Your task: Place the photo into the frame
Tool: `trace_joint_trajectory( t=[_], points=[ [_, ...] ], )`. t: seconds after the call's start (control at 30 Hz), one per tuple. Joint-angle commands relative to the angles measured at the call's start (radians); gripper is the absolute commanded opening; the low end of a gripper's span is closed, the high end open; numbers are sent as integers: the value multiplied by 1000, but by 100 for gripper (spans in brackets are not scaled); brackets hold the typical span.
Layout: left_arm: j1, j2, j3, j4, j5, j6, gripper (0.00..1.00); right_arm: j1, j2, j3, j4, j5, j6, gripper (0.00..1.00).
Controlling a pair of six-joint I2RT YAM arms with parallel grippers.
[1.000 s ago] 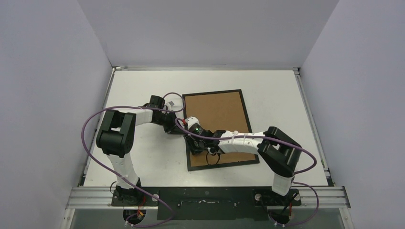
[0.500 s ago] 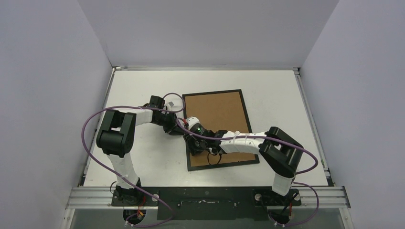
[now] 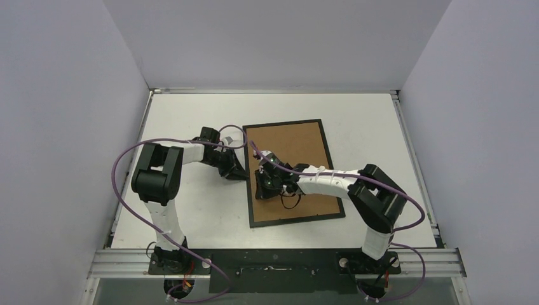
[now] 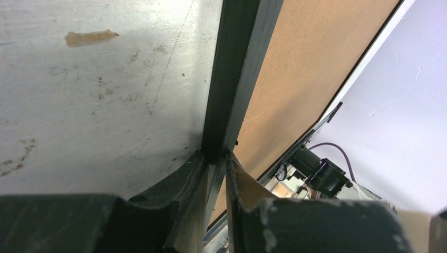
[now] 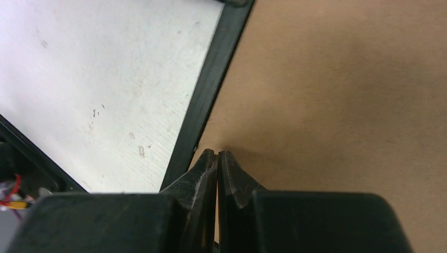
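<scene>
The thin black frame (image 3: 296,218) lies flat on the table with a brown cardboard backing (image 3: 292,149) filling it. The photo is not in view. My left gripper (image 3: 244,173) is shut on the frame's left rail (image 4: 237,63); in the left wrist view its two fingers (image 4: 215,157) straddle that rail. My right gripper (image 3: 262,185) is shut and empty. Its tips (image 5: 217,154) touch the brown backing (image 5: 337,95) just inside the left rail (image 5: 208,95).
The white table (image 3: 191,210) is walled by grey panels on three sides. Purple cables (image 3: 127,165) loop from both arms. The two wrists sit close together at the frame's left side. A metal rail (image 3: 273,260) runs along the near edge.
My right wrist has turned at the frame's left side. My left gripper has stayed on the rail.
</scene>
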Motion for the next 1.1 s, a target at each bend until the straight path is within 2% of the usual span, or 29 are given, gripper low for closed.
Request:
trace_joint_trajectory(
  t=[0.0,0.23,0.37,0.7,1.07],
  points=[
    [-18,92,-16,-108,-189,50,14,-74,-43,-70,186,-164,128,1],
    [-18,95,-23,-121,-242,47,6,-92,-2,-111,386,-265,231,1],
    [-18,102,-12,-134,-255,54,5,-94,8,-133,479,-319,243,1],
    [-17,112,-5,-148,-268,65,4,-82,85,-114,416,-358,213,1],
    [-18,118,-2,-154,-279,67,4,-91,74,-159,323,-329,173,0]
  ],
)
